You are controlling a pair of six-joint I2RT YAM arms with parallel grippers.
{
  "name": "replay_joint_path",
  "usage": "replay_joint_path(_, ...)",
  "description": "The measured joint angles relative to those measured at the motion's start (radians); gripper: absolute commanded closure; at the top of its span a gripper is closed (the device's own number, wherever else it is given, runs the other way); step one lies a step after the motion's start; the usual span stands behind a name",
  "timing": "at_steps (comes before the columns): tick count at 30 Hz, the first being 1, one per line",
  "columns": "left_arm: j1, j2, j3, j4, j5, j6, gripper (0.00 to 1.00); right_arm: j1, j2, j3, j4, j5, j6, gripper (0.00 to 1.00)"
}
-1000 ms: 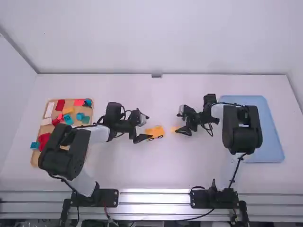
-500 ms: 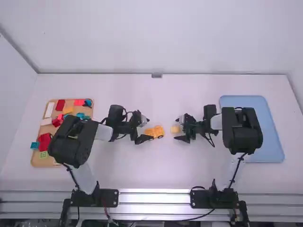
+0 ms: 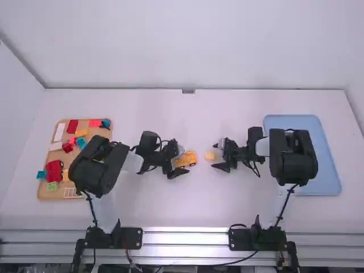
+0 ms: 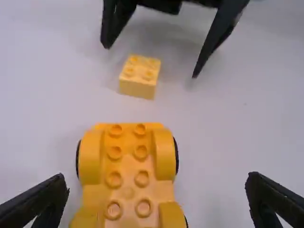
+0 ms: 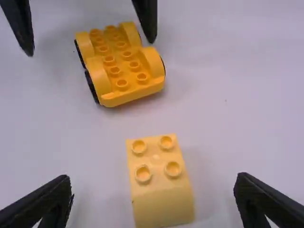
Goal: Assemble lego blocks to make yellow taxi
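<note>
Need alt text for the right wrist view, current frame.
A light-yellow block with four studs sits on the white table, framed by the right gripper's open fingers, with a gap on each side. Beyond it is a studded orange-yellow wheeled base, near the left gripper's open fingers.

white table point(image 3: 187, 213): yellow wheeled base point(image 5: 121, 61) near small yellow block point(image 5: 156, 159), between tan tray point(image 3: 42, 193) left, blue tray point(image 3: 325, 165) right.
</note>
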Motion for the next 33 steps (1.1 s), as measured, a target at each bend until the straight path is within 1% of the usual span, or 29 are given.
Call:
replay_joint_path(3,0.002,0.000,-0.001,0.000,-0.034,0.000,0.01,0.011,0.000,0.000,0.000,0.000,-0.001,0.09)
replay_joint_path(8,0.002,0.027,-0.004,0.061,-0.071,0.000,0.01,0.035,0.000,0.000,0.007,0.019,0.000,0.09)
replay_joint_path(10,0.002,0.055,-0.004,0.075,-0.071,0.000,0.01,0.039,0.000,0.000,0.008,0.020,-0.001,0.14)
replay_joint_path(12,0.003,0.071,-0.005,0.093,-0.068,0.000,0.01,0.039,0.000,0.000,0.010,0.021,-0.002,0.24)
replay_joint_path(13,0.002,0.071,-0.006,0.097,-0.068,0.000,0.01,0.039,0.000,0.000,0.010,0.023,-0.003,0.27)
replay_joint_path(22,0.002,0.071,-0.014,0.113,-0.069,0.000,0.01,0.036,0.001,0.005,0.023,0.023,0.014,0.27)
replay_joint_path(24,0.002,0.071,-0.018,0.113,-0.069,0.000,0.01,0.034,0.012,0.021,0.010,0.018,0.018,0.28)
replay_joint_path(28,0.002,0.071,-0.019,0.114,-0.069,0.000,0.01,0.009,0.057,0.063,-0.023,0.008,0.020,0.33)
replay_joint_path(31,0.003,0.071,-0.021,0.116,-0.068,0.000,0.01,-0.006,0.099,0.099,-0.050,-0.008,0.019,0.40)
replay_joint_path(33,0.002,0.071,-0.021,0.116,-0.068,0.000,0.01,-0.007,0.121,0.133,-0.115,-0.032,0.003,0.41)
